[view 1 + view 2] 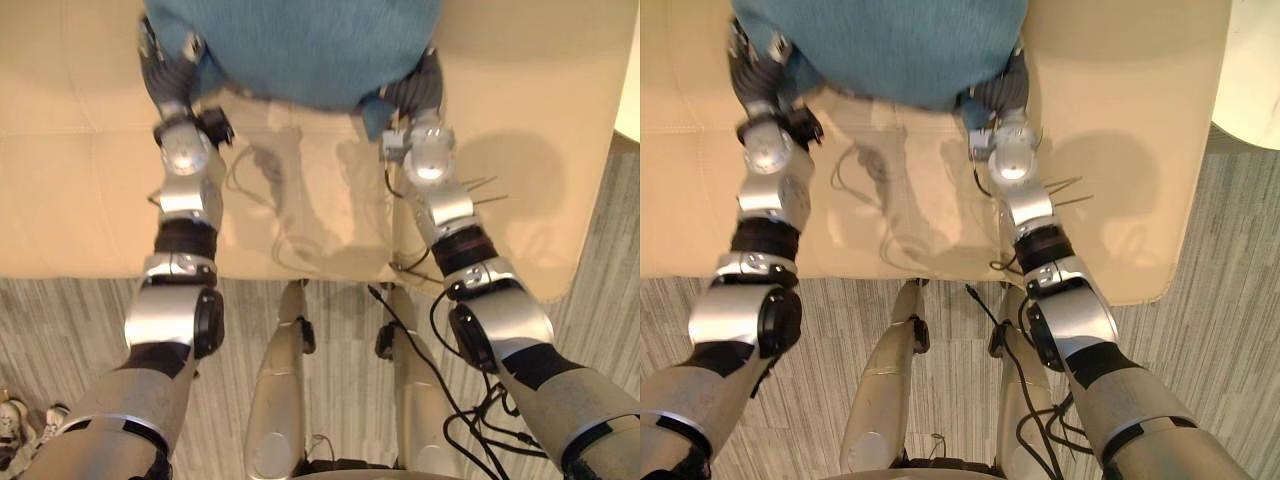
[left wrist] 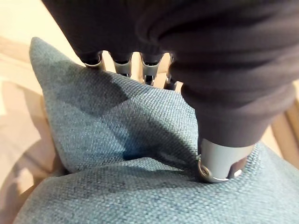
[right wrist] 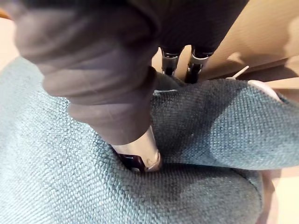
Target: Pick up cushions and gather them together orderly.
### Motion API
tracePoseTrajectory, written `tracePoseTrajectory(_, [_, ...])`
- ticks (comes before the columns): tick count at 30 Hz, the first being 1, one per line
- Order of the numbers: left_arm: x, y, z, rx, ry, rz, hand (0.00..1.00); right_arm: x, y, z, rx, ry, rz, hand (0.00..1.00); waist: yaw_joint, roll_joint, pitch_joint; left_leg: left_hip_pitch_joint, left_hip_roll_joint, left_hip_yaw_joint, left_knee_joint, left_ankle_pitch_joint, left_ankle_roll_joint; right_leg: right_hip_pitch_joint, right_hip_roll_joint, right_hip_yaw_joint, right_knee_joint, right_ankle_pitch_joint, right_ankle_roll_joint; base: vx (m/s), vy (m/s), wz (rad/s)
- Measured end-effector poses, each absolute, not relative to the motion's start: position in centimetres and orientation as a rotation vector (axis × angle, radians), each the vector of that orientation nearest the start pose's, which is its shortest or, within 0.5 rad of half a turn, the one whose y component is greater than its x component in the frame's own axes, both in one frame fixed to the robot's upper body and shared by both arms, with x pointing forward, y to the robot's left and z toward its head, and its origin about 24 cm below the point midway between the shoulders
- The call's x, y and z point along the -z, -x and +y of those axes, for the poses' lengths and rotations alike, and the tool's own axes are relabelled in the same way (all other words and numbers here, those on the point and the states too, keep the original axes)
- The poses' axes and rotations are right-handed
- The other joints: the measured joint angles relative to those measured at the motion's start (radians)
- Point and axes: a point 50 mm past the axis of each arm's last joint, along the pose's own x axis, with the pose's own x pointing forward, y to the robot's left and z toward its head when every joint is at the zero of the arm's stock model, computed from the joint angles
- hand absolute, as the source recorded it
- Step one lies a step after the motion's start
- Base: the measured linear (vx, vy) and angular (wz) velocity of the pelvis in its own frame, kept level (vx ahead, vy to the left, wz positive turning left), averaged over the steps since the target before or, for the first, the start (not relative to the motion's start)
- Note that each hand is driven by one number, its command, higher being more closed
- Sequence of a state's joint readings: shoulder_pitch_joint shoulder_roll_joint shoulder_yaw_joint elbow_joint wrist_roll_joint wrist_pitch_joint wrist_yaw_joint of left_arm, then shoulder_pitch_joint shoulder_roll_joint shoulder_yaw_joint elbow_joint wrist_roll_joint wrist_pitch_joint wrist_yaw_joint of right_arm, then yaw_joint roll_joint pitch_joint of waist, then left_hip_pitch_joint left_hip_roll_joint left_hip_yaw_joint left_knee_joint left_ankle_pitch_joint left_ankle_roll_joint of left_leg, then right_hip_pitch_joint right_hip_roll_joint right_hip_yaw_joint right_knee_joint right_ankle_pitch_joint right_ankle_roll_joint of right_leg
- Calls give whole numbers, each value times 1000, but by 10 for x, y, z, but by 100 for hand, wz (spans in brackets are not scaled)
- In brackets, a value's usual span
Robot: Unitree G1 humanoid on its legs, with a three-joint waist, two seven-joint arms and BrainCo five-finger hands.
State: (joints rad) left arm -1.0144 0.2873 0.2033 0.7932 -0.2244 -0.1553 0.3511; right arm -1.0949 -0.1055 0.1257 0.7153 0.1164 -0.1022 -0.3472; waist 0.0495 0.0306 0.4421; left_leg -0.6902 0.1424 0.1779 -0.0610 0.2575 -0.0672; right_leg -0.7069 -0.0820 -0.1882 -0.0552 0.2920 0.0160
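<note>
A blue woven cushion [image 1: 300, 45] lies over the far part of the beige sofa seat [image 1: 70, 200], caught at its two near corners: the left robot hand [image 1: 170, 70] on one, the right robot hand [image 1: 412, 92] on the other. In the left wrist view the thumb [image 2: 217, 161] presses into the cloth while the fingers [image 2: 120, 65] reach behind the corner. The right robot hand pinches the same way, the fabric dimpling under its thumb [image 3: 140, 156].
</note>
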Motion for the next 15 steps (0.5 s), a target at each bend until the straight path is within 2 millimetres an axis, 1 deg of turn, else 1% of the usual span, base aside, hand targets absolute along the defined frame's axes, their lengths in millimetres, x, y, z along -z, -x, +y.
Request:
tracePoseTrajectory(1, [-216,-399,215,-431,160,-370,0,-241,-397,-80,39,64,-458,0,-4,0,0,3,0,3,2,-1,-1,2,0,1,2,-3,-1,-36,65,-11])
tracePoseTrajectory(2, [-205,-396,219,-442,151,-348,0,-239,-394,-80,28,71,-475,0,-6,0,0,8,-1,14,7,-4,-4,7,-2,5,3,-14,-6,-45,40,-8])
tracePoseTrajectory(4, [-196,-393,225,-455,139,-331,0,-239,-391,-79,5,86,-490,0,-7,0,0,18,5,26,7,-7,-8,9,2,11,6,-18,-7,-82,3,-17])
tracePoseTrajectory(5, [-191,-391,229,-460,127,-322,0,-237,-389,-82,1,94,-499,0,-6,0,0,29,15,32,7,-7,-8,15,10,13,10,-25,-4,-102,-19,-16])
tracePoseTrajectory(7, [-189,-387,234,-454,105,-328,0,-234,-386,-88,-1,101,-507,0,-7,0,0,38,25,33,7,-6,-8,23,18,11,16,-30,-10,-87,-27,-5])
tracePoseTrajectory(9, [-190,-382,243,-460,73,-348,0,-231,-382,-96,-5,114,-520,0,-6,0,0,50,36,39,7,-4,-12,35,28,6,19,-32,-14,-81,-18,-2])
tracePoseTrajectory(11, [-196,-375,253,-457,28,-387,0,-232,-376,-104,-7,128,-552,0,-5,0,0,67,47,43,7,-2,-14,51,35,-1,19,-33,-16,-57,-5,-3])
tracePoseTrajectory(12, [-203,-369,258,-458,-4,-427,0,-230,-370,-110,-17,146,-577,0,-5,-1,0,89,50,44,8,-2,-14,72,38,-3,20,-37,-21,0,0,0])
tracePoseTrajectory(13, [-205,-366,260,-456,-18,-444,0,-228,-368,-113,-23,153,-584,0,-3,-1,0,98,50,44,8,-1,-14,82,39,-3,20,-38,-21,0,0,0])
tracePoseTrajectory(15, [-209,-355,265,-441,-78,-491,0,-215,-356,-125,-35,179,-590,0,-2,-1,-1,145,51,44,10,-1,-13,123,38,-4,33,-49,-26,0,0,0])
